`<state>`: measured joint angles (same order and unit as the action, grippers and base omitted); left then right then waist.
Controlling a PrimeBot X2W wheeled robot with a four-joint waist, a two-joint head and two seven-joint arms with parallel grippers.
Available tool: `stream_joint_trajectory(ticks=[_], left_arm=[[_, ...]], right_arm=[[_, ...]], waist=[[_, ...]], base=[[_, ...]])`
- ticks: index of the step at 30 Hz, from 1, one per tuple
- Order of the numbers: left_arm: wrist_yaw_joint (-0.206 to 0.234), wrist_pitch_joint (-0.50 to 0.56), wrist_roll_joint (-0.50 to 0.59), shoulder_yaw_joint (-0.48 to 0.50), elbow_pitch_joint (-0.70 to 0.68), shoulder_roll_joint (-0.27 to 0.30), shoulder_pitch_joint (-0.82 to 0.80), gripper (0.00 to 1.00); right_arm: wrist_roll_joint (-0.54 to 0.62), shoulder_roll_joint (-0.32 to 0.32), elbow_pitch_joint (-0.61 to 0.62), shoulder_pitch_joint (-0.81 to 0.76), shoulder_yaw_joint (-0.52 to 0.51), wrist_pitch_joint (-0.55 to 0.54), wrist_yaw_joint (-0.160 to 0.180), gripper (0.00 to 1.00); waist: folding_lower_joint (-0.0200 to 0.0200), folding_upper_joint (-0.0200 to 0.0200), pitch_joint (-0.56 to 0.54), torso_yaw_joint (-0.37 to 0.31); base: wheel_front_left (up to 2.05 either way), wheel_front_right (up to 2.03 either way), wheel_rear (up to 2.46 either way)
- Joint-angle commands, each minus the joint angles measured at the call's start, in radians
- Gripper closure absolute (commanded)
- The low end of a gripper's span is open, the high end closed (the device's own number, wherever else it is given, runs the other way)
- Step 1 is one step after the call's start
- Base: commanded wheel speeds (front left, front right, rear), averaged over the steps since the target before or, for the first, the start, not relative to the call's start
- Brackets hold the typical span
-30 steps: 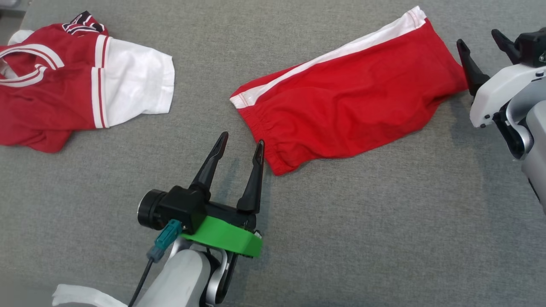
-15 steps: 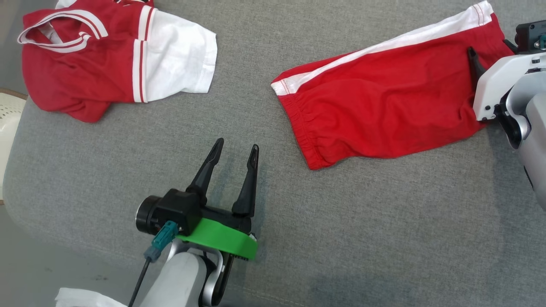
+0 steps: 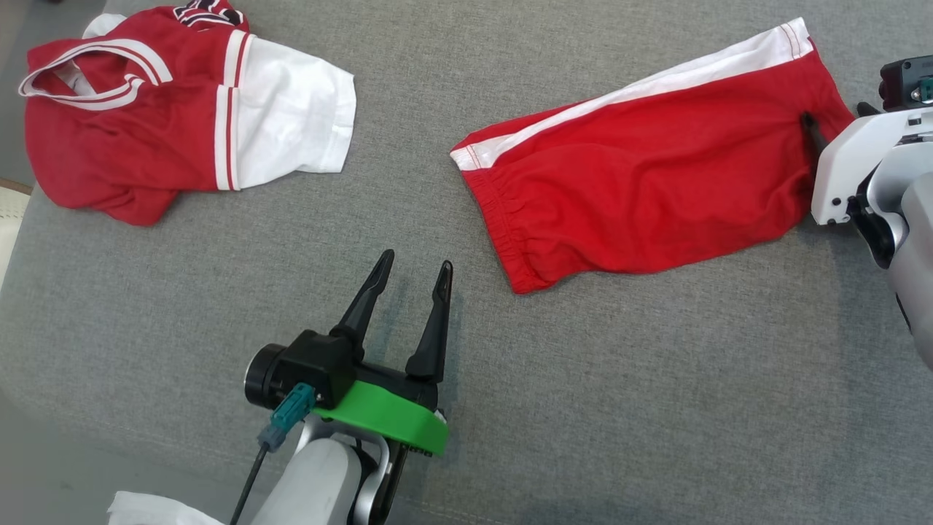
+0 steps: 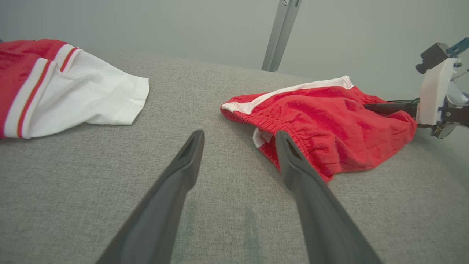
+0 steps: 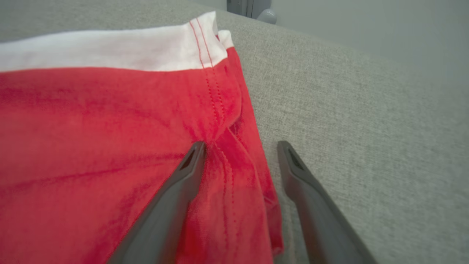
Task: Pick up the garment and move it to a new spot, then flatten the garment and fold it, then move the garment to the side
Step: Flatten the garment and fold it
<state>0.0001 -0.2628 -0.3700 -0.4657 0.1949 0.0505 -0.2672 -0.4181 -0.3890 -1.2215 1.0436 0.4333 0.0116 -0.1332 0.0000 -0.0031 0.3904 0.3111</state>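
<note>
Grey upholstery (image 3: 656, 401) lies under everything you see. Nearest you, at the bottom edge of the head view, a scrap of white cloth (image 3: 153, 510) sits beside your left forearm. Just beyond it your left gripper (image 3: 415, 261) hovers over bare grey, its two dark fingers spread and empty, pointing away from you. The elastic waistband of the red shorts (image 3: 634, 182) lies near those fingertips, off to their right and not touching them.

The shorts lie flat on the surface, right of centre. Their long axis runs on a diagonal: the gathered waistband end points toward you and to the left, and the leg hem points away and to the right. A white stripe follows the far long edge.

At that hem end your right gripper (image 5: 240, 145) comes in from the right with its fingers apart, straddling the side edge of the shorts. In the right wrist view one finger lies over the red cloth, its tip at a pucker near the stitched hem, and the other is over grey just past the edge. Nothing is pinched.

Farthest off, at the upper left, a crumpled red and white jersey (image 3: 146, 131) lies well apart from the shorts. In the left wrist view a metal pole (image 4: 280, 33) stands behind the surface.
</note>
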Motion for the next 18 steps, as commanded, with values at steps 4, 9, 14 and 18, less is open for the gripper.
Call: stream_joint_trajectory(ticks=[4,9,14,18], left_arm=[[-0.006,-0.003,-0.007,-0.003,0.014,0.000,0.015,0.00],[0.006,-0.003,-0.005,0.010,0.025,0.001,0.025,0.00],[0.006,-0.002,0.015,0.056,0.040,0.001,0.068,0.00],[-0.007,-0.002,0.042,0.107,0.051,0.003,0.115,0.00]], right_arm=[[0.003,0.011,-0.058,-0.066,-0.007,-0.050,0.004,0.65],[-0.069,0.062,-0.040,-0.101,-0.026,-0.081,0.002,1.00],[-0.208,0.104,0.073,-0.133,-0.063,-0.074,0.002,1.00],[-0.333,0.093,0.212,-0.209,-0.068,-0.104,0.003,1.00]], waist=[[0.0000,0.0031,-0.006,0.012],[0.0000,0.0031,-0.028,0.004],[0.0000,0.0031,-0.086,-0.054],[0.0000,0.0031,-0.143,-0.129]], base=[[0.00,0.00,0.00],[0.00,0.00,0.00],[0.00,0.00,0.00],[0.00,0.00,0.00]])
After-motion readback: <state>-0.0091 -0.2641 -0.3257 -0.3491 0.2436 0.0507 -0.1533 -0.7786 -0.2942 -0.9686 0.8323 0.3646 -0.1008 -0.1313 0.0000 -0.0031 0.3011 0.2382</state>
